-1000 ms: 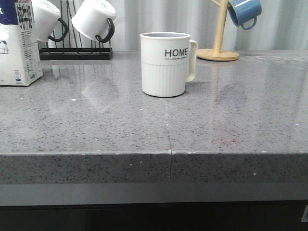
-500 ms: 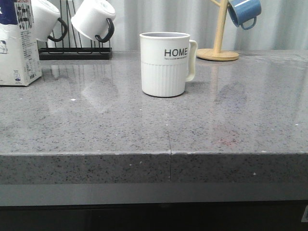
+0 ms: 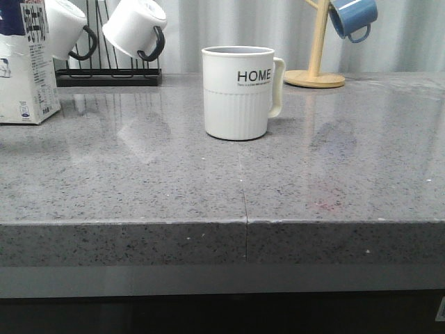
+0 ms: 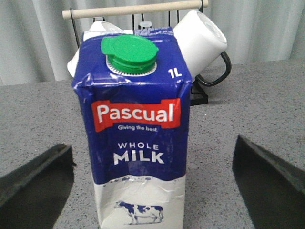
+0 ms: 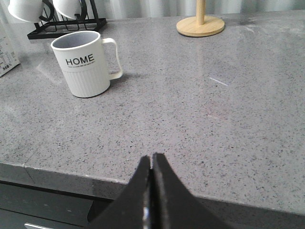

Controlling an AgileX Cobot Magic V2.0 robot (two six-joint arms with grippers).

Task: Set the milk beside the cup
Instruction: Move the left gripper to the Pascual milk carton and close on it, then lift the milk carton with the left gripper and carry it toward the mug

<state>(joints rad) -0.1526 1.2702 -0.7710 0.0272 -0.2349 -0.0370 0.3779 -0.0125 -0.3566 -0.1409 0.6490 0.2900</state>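
Milk framed, not gripped.
My left fingers spread around it at the desk's left edge; right fingers pressed together; cup mid-desk.

- The milk: dark blue upper part, white base with a small cow picture, red band with white "Pascual", white "WHOLE MILK" lettering, green cap
- The cup: white, ribbed lower half, black "HOME" lettering, cream handle, grey inside
- The worktop: grey with fine dark and light speckles
- Hanging mugs: white with black handles, on a black rack
- Blue mug on a pale wooden stand
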